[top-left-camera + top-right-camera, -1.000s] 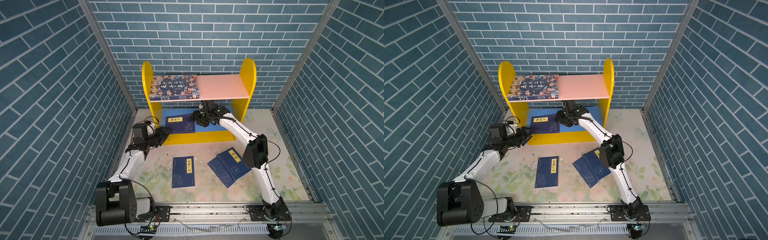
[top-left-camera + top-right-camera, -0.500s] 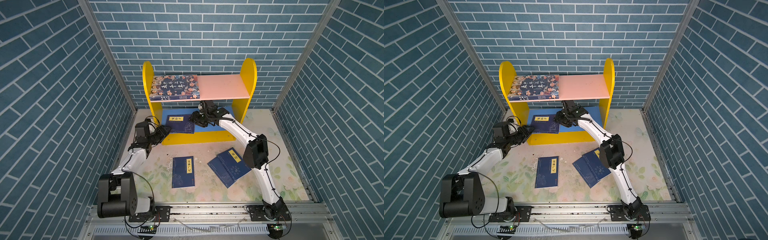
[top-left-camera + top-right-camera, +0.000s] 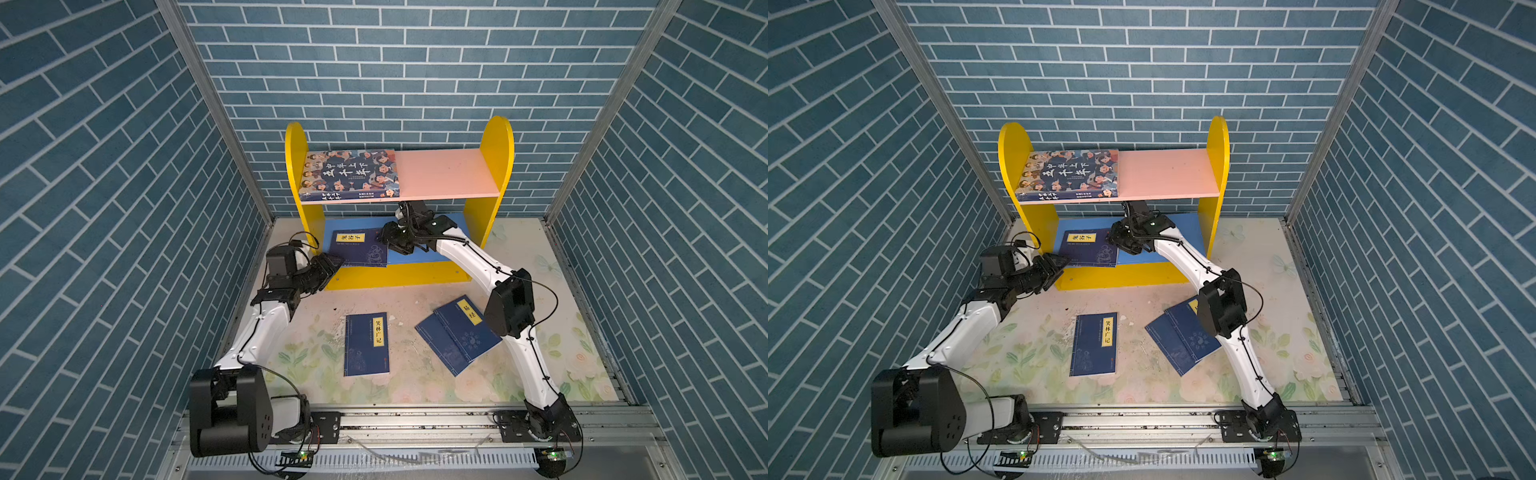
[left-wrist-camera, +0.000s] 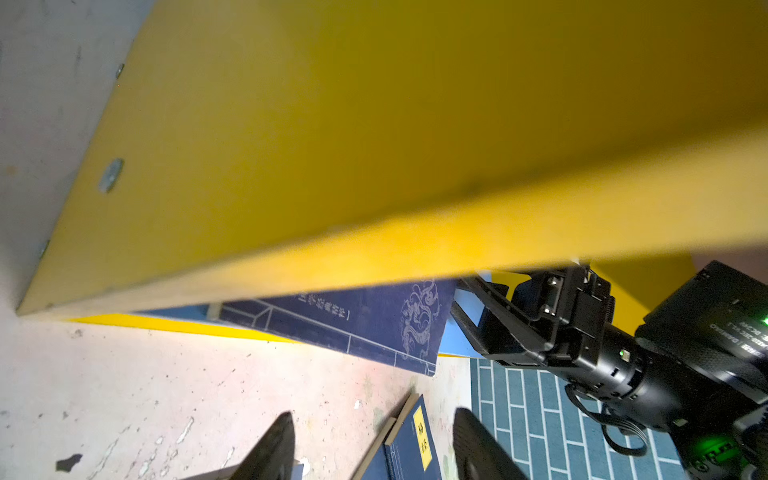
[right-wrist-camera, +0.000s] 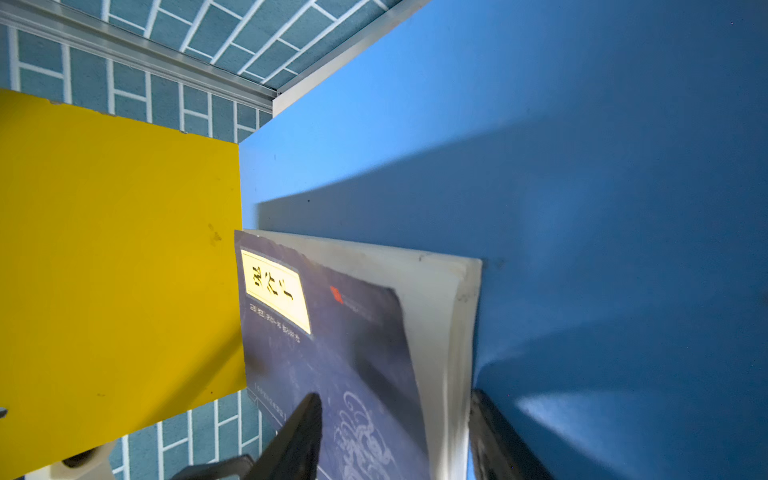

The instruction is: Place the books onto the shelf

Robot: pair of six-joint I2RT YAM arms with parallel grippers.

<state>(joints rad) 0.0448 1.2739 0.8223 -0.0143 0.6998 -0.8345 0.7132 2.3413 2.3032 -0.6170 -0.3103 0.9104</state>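
Risk first: thin navy book [image 3: 361, 247] lies flat on the blue lower board [image 3: 419, 257] of the shelf [image 3: 494, 145], its page edge in the gap of the right end effector [image 5: 397, 395]. That one's fingers stand apart, one over the cover, one on the board side, with no pinch visible. If that arm pulls back with a finger dragging the cover, the book likely slides off the front. Left end effector [image 4: 372, 415], also spread and empty, sits just off the book's near corner, beside the yellow side panel; a push from there could skew the book. Right wrist view alone shows fanned pages. Left wrist view alone shows the corner overhanging the shelf front. The top views show thick book [image 3: 351, 174] on the pink upper board [image 3: 444, 172] above the right end effector, plus single thin book [image 3: 366, 345] and overlapped pair [image 3: 457, 336] on the desk [image 3: 415, 299], well behind both.
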